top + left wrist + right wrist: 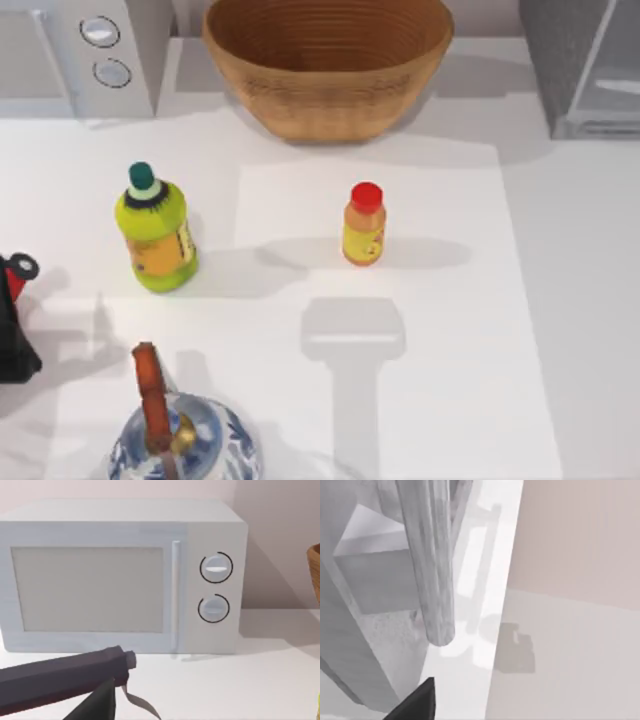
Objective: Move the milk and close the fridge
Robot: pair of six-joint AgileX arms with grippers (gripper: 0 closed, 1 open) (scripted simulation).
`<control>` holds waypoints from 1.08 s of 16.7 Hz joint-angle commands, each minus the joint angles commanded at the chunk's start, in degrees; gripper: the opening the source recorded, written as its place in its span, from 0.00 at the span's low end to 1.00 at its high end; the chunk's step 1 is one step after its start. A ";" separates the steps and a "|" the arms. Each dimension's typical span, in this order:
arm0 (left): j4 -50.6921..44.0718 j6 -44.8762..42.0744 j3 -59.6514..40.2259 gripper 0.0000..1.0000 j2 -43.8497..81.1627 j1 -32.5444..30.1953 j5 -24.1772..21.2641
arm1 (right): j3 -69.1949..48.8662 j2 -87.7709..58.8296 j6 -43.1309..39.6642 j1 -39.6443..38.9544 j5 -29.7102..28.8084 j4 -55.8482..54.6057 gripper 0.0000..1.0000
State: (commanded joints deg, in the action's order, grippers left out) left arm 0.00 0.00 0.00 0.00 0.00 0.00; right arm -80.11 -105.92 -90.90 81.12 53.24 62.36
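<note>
The fridge stands at the table's far right corner, a large grey box with a rough, speckled side and a pale see-through door panel. From my right wrist camera I look along the door's pale edge, with grey shelves beside it, so the door stands ajar. I can see no milk carton on the table.

I count two bottles: a yellow-green one with a dark green cap toward the left edge, and a smaller orange one with a red cap near the middle. There is one wicker basket at the far edge, one light grey microwave with two round knobs at the far left corner, and one blue-and-white kettle at the near edge.

My left arm sits parked at the left edge. A dark finger shows in my left wrist view and another dark finger in my right wrist view, but I cannot tell whether either gripper is wide or narrow.
</note>
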 joint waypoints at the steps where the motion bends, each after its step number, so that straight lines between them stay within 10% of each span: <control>1: 0.00 0.00 0.00 1.00 0.00 0.00 0.00 | -0.20 -0.09 5.45 -3.47 -0.55 -4.33 1.00; 10: 0.00 0.00 0.00 1.00 0.00 0.00 0.00 | 3.67 0.45 48.03 -25.44 -8.07 -39.21 1.00; 18: 0.00 0.00 0.00 1.00 0.00 0.00 0.00 | 5.31 1.16 53.44 -27.26 -9.55 -44.53 1.00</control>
State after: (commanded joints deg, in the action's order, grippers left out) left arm 0.00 0.00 0.00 0.00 0.00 0.00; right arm -74.81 -104.76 -37.47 53.86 43.69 17.83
